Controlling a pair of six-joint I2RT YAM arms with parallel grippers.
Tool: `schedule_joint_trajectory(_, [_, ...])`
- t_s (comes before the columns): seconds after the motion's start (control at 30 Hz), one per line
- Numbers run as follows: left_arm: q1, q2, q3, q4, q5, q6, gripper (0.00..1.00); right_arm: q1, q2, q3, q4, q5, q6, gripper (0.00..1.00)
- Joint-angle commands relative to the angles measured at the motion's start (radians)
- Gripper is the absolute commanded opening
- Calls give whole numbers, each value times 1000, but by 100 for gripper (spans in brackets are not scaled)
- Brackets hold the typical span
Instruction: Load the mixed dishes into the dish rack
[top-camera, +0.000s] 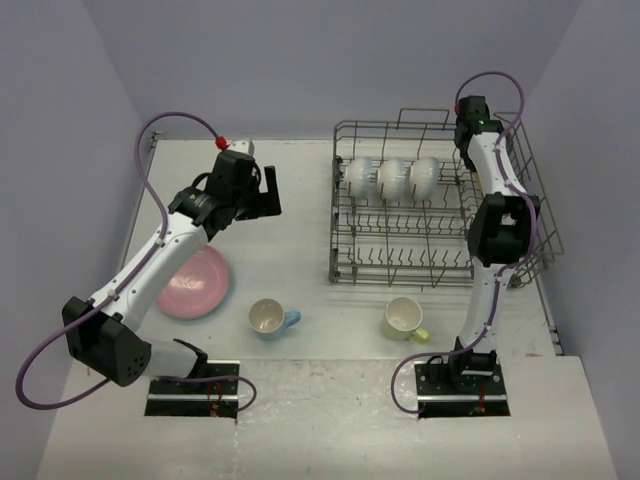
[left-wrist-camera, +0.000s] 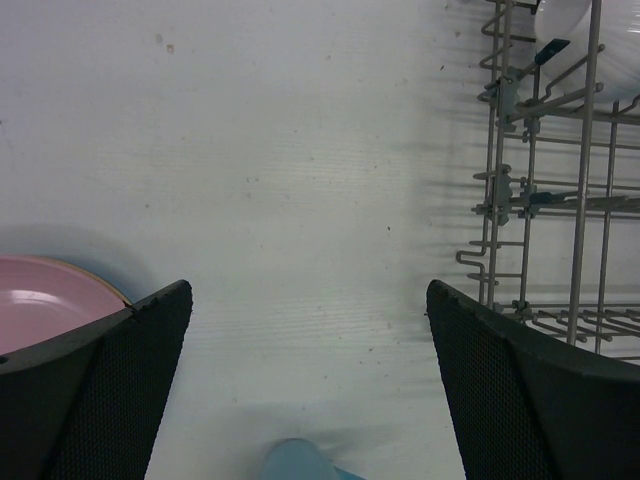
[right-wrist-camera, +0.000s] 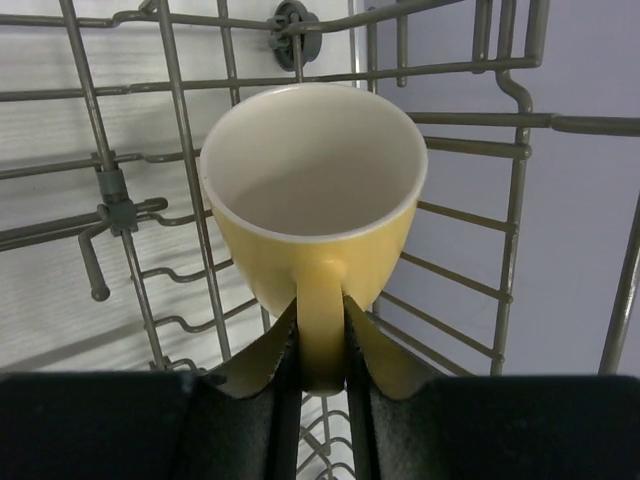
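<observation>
Right wrist view: yellow mug (right-wrist-camera: 310, 190) held inside the dish rack (right-wrist-camera: 520, 165)

The right pincer (right-wrist-camera: 322, 345), nearly closed, pinches the handle of the yellow mug, poised among the wires near the rack's right side. The left pincer (left-wrist-camera: 308, 300) gapes wide, empty, above the worktop (left-wrist-camera: 300, 150). Risk: pinched by the handle alone, the mug may pivot and strike a wire.

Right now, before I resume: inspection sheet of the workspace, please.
Surface: white table.
Job's things: three white bowls standing in dish rack; yellow mug held inside rack; pink plate, light blue mug, pale yellow-green mug on table.
Clutter: nothing seen.
Grippers: left gripper open above table; right gripper shut on yellow mug's handle.
Cables: purple cables loop along both arms.
Surroundings: plain grey walls.
</observation>
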Motion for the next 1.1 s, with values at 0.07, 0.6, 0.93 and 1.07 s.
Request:
schedule_joint_trajectory(0.07, [7,-3,13,20,12,39,100,-8,9,43,62,72,-32,39])
schedule_joint_trajectory(0.6, [7,-96,-76,-95,75,47,100,44,-244,-75,74,-129,95,94])
schedule_joint_trajectory(0.93, [5,-250,-225,-256,202,85,100,221,-526,-256,166,-166,246,99])
schedule_joint_trajectory(1.07, [1,-300,-332,-305,330,119,100,256,-714,-443,258,-268,391,99])
